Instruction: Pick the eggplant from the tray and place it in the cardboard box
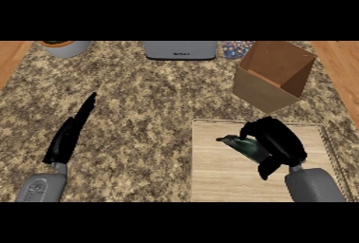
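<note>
Right hand (277, 142) curled round eggplant (242, 144) over tray (210, 182), lower right, for carrying to box (273, 76). Left hand (70, 135) straight-fingered, idle.

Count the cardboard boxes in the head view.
1. The cardboard box stands open on the counter at upper right, just beyond the tray, where the right hand curls around the eggplant. None seems hidden.

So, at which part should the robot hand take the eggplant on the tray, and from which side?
Best at the thick middle body of the eggplant, coming from above and the right, as the right robot hand already curls over it. It lies flat on the tray, stem end pointing left, so the long sides probably give the fingers the widest hold.
</note>
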You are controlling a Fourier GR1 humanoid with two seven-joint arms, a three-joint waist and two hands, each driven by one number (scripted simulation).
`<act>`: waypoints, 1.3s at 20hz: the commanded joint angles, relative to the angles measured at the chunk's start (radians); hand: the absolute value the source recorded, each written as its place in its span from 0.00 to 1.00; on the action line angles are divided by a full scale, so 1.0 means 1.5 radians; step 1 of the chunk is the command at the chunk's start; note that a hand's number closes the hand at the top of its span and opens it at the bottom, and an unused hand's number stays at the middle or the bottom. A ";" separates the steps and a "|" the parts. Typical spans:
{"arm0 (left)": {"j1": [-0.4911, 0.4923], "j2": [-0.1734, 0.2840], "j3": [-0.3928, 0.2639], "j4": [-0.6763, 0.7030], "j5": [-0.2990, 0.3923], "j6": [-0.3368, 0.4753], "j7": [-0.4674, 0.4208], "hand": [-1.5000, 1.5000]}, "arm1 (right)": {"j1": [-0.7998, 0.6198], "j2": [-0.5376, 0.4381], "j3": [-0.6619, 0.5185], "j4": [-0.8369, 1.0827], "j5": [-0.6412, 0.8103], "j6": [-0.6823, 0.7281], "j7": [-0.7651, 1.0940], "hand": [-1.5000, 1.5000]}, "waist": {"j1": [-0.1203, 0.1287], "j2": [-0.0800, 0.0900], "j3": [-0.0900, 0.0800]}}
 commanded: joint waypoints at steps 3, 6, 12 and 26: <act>0.013 -0.022 -0.014 -0.011 -0.030 0.030 0.010 0.50 | 0.017 0.024 -0.027 -0.056 -0.018 -0.040 0.020 1.00 | -0.001 0.007 0.014; 0.003 -0.017 -0.012 0.006 -0.012 0.008 -0.013 0.50 | -0.101 0.122 -0.036 0.029 0.119 0.005 0.333 1.00 | 0.022 0.015 0.011; -0.022 -0.015 -0.027 -0.005 -0.015 -0.009 -0.001 0.50 | -0.213 0.147 -0.079 0.071 0.199 0.068 0.637 1.00 | 0.059 0.021 0.009; -0.028 -0.024 -0.029 0.008 -0.018 -0.007 -0.004 0.50 | -0.660 0.149 -0.021 0.257 0.279 0.188 1.175 1.00 | 0.056 0.014 0.012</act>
